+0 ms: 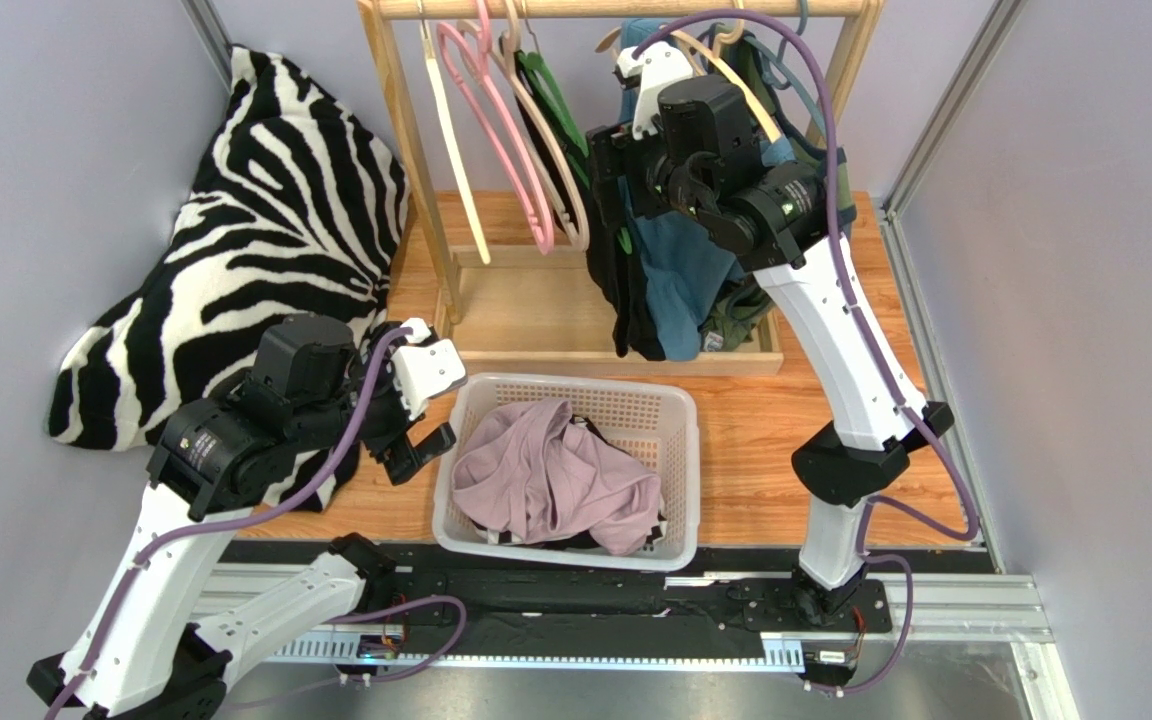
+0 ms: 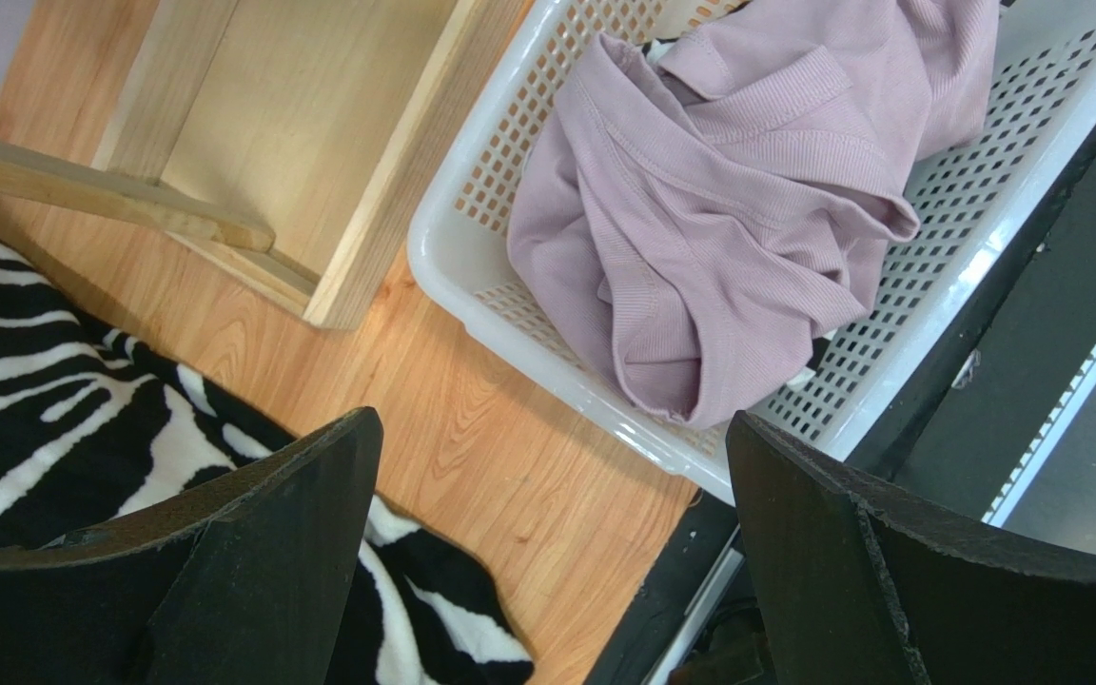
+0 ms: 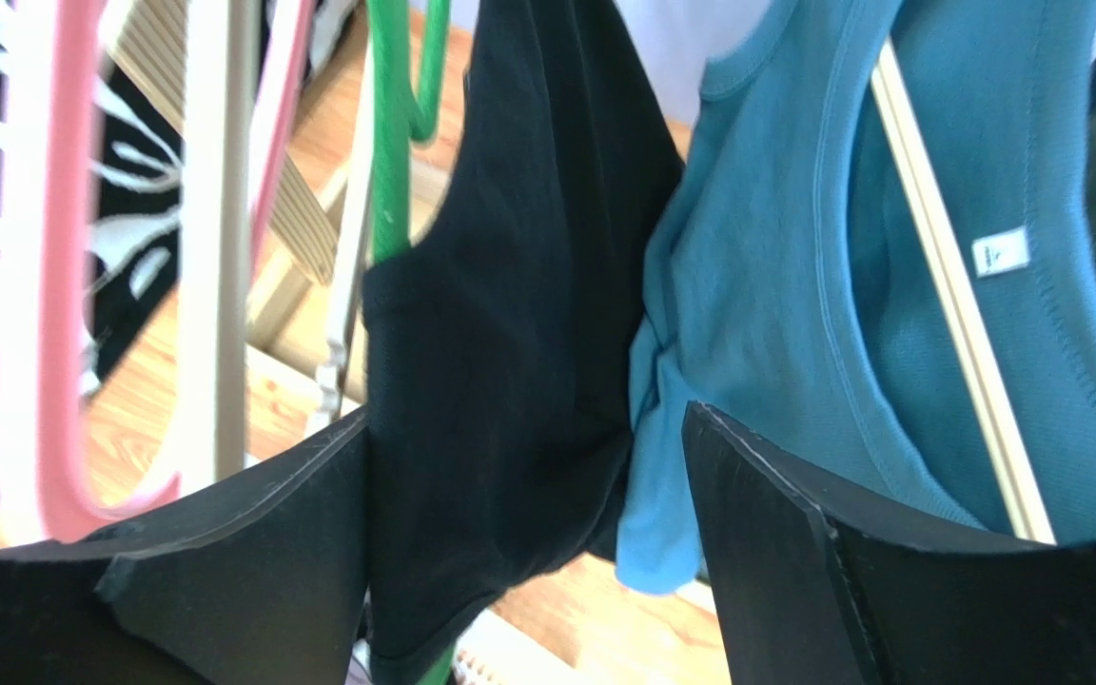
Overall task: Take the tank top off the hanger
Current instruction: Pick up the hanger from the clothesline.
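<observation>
Nearby, black tank top (image 3: 511,357) touching teal top (image 3: 783,314), green hanger (image 3: 394,129) alongside

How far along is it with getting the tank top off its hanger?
Done: a pink top lies in the basket, and a pink hanger hangs bare. In hand: the right hand is open at the black top, gripping nothing. Left: the black top and the teal top hang on the rack.
</observation>
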Robot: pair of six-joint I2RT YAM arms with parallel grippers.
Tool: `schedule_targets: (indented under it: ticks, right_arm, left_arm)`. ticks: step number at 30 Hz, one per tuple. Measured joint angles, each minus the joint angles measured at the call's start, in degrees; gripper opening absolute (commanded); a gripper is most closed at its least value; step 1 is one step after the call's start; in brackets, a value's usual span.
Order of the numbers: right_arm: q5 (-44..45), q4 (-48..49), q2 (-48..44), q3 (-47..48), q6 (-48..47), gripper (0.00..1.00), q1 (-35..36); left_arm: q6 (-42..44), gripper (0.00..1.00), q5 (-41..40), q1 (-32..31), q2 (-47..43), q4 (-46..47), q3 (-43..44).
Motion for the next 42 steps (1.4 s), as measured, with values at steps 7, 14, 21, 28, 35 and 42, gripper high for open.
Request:
schedule_targets:
  ticks: [7, 14, 21, 28, 35, 42]
  right_arm:
    - [-0.2, 2.3, 2.1, 1.5, 0.9, 0.44, 0.1]
    - [-1.5, 5.4, 4.6, 1.4, 1.2, 0.49, 0.1]
    - [-1.0, 11.3, 5.5, 0.4, -0.2, 0.0, 0.7]
    - [1.9, 20.5, 3.5, -8.2, -3.0, 0.0, 1.8]
    - [4.9, 26.6, -1.6, -17.1, -4.6, 0.0, 1.8]
    - [6.6, 28.1, -8.0, -20.9, -5.5, 0.0, 0.4]
  left_arm:
    - [0.0, 0.99, 0.0, 0.0, 0.3, 0.0, 0.0]
    - [0.0, 0.99, 0.0, 0.0, 0.3, 0.0, 0.0]
    - [0.0, 0.99, 0.3, 0.4, 0.1, 0.0, 0.0]
    - [0.0, 0.99, 0.3, 0.4, -1.0, 0.0, -0.9]
    - [0.0, 0.99, 0.2, 0.5, -1.8, -0.1, -1.8]
    - [0.0, 0.99, 0.0, 0.6, -2.4, -0.1, -2.1]
